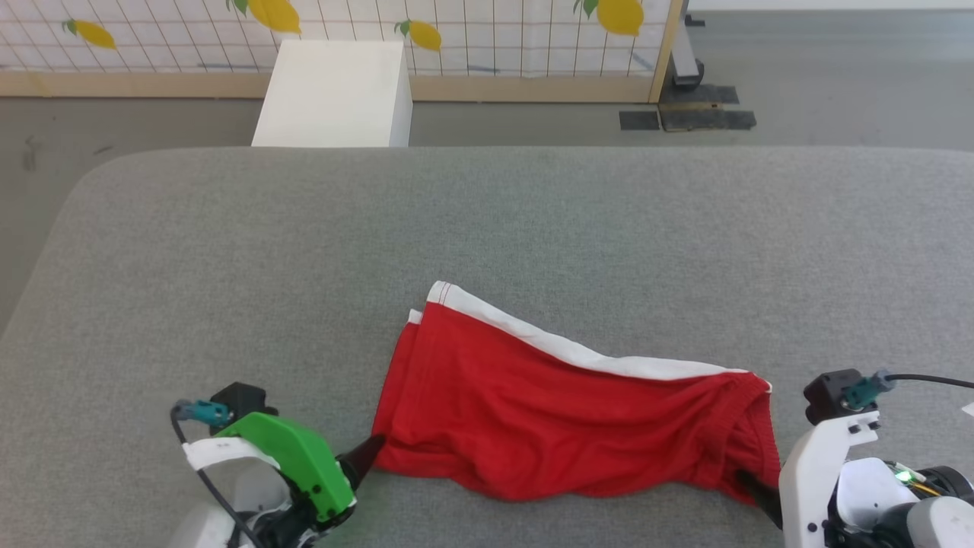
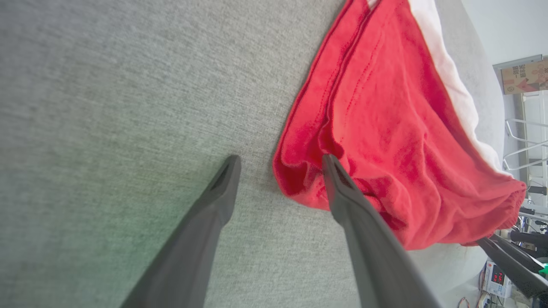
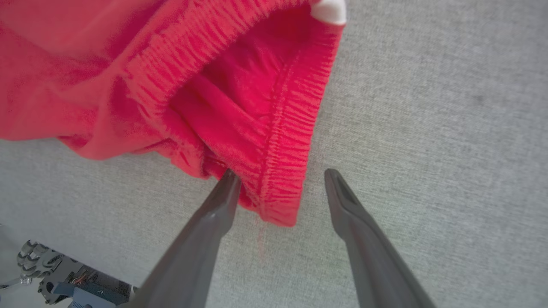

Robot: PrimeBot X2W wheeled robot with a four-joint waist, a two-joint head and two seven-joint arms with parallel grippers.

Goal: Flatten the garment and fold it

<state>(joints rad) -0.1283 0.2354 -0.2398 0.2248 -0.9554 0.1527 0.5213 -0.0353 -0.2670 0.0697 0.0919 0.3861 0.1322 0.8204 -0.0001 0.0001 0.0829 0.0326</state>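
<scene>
I see the red shorts (image 1: pixel 548 411) lying rumpled on the grey padded table (image 1: pixel 304 251), near its front edge. My left gripper (image 2: pixel 280 157) and right gripper (image 3: pixel 280 173) stand spread wide at opposite ends, clamping nothing.

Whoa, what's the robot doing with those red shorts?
The robot is working on flattening and folding the shorts. They lie on the grey table, stretched out sideways but wrinkled along the near edge. The left gripper sits at the leg-end corner and the right gripper at the waistband end. Both are open, each with a corner of cloth between its fingers, so neither is pinching it.
</scene>
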